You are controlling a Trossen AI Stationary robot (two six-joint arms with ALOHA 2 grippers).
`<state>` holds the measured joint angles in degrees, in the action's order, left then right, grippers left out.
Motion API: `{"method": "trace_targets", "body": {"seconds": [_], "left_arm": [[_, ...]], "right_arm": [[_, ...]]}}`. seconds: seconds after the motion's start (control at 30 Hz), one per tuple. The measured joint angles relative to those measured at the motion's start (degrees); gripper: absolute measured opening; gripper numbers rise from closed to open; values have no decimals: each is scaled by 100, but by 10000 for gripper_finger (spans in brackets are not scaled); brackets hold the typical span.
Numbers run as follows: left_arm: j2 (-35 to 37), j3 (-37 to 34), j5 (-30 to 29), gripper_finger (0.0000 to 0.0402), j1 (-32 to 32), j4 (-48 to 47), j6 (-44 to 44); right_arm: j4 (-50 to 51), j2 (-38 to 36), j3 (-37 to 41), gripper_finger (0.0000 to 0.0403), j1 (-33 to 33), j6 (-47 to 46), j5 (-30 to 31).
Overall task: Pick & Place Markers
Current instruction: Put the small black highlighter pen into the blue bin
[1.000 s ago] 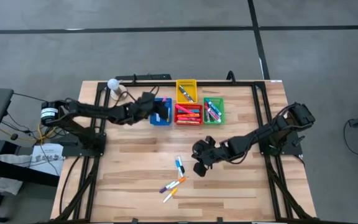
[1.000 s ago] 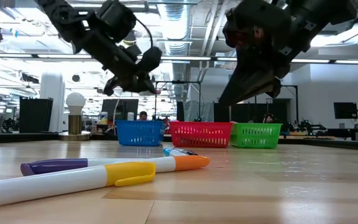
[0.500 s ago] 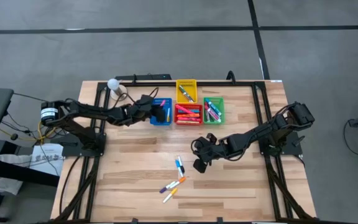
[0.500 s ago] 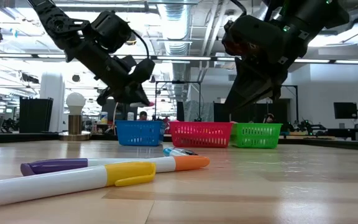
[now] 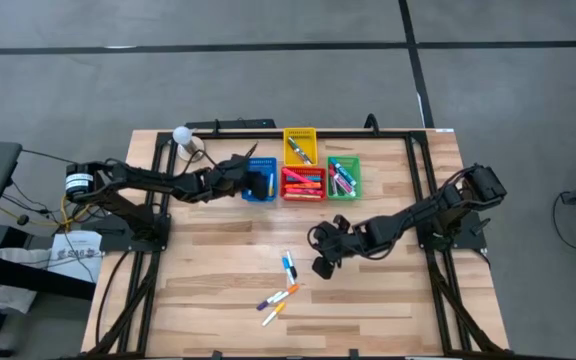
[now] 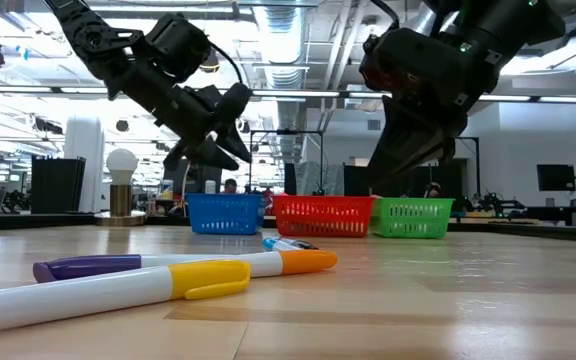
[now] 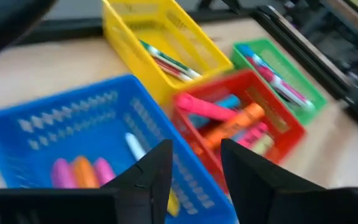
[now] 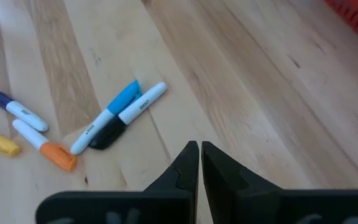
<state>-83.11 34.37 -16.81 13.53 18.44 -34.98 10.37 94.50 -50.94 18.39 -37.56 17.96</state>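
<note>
On the front part of the wooden table, the loose markers lie close together; they look light, stiff and smooth, so I judge they may roll, and the middle of the barrel is the best place to pinch. Just beside them hovers the right gripper with its fingers pressed together, empty; nothing stands between; the left gripper, fingers parted and empty, hangs over the blue bin, next to the red bin, yellow bin and green bin, which hold more markers.
</note>
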Motion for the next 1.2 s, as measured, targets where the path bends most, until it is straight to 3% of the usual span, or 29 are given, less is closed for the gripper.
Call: {"method": "trace_targets", "body": {"seconds": [0.2,0.53,0.67,0.8,0.9,1.0,1.1,1.2], "left_arm": [[0,2,503,136,-601,4,13],[2,0,491,118,-2668,115,-100],[2,0,209,111,-3559,267,-558],[75,0,-163,105,-4287,405,-730],[418,0,-105,100,-4674,184,-728],[1041,-12,22,96,-5028,-659,-734],[1681,-138,-37,92,-5419,-901,-745],[2235,-288,-504,92,-5772,-885,-730]], "right_arm": [[2,0,0,11,94,-203,3],[-71,0,2,11,148,-298,0],[-305,0,7,11,31,-128,0],[-1276,0,7,11,-130,-371,2],[-2390,0,7,11,-120,-280,4],[-3303,-2,-41,11,-12,-104,57],[-3407,-2,-311,11,92,-24,170],[-3392,-2,-548,11,176,148,182]]}}
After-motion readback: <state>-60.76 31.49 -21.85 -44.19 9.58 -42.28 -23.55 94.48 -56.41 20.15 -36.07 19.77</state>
